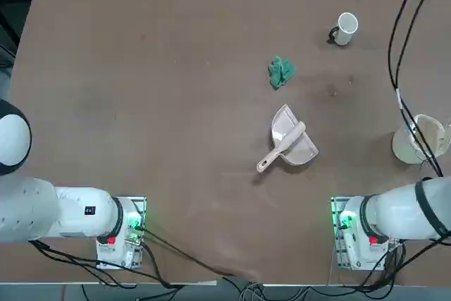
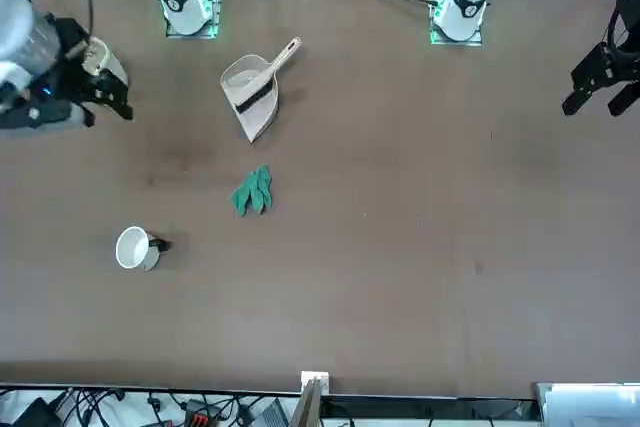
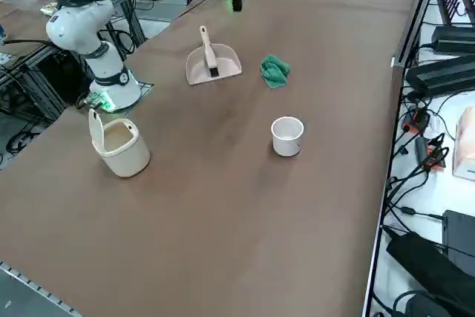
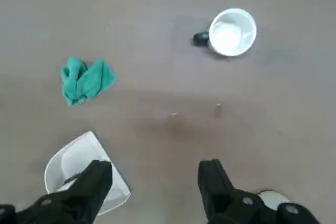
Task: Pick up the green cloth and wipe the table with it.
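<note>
The green cloth [image 1: 281, 71] [image 2: 252, 190] [image 3: 274, 70] lies crumpled on the brown table [image 1: 141, 103], between the pink dustpan and the white cup. In the right wrist view the cloth [image 4: 85, 81] sits well ahead of my right gripper [image 4: 155, 179], whose two black fingers stand open with nothing between them. From the front, the gripper [image 2: 103, 110] hangs above the table near the robot's right edge, far from the cloth.
A pink dustpan [image 1: 290, 142] [image 4: 79, 169] with a brush lies between the cloth and the arm's base. A white cup [image 1: 345, 28] [image 4: 231, 31] stands farther out to the right. A beige handled container [image 1: 417, 139] [image 3: 119, 142] sits by the right edge.
</note>
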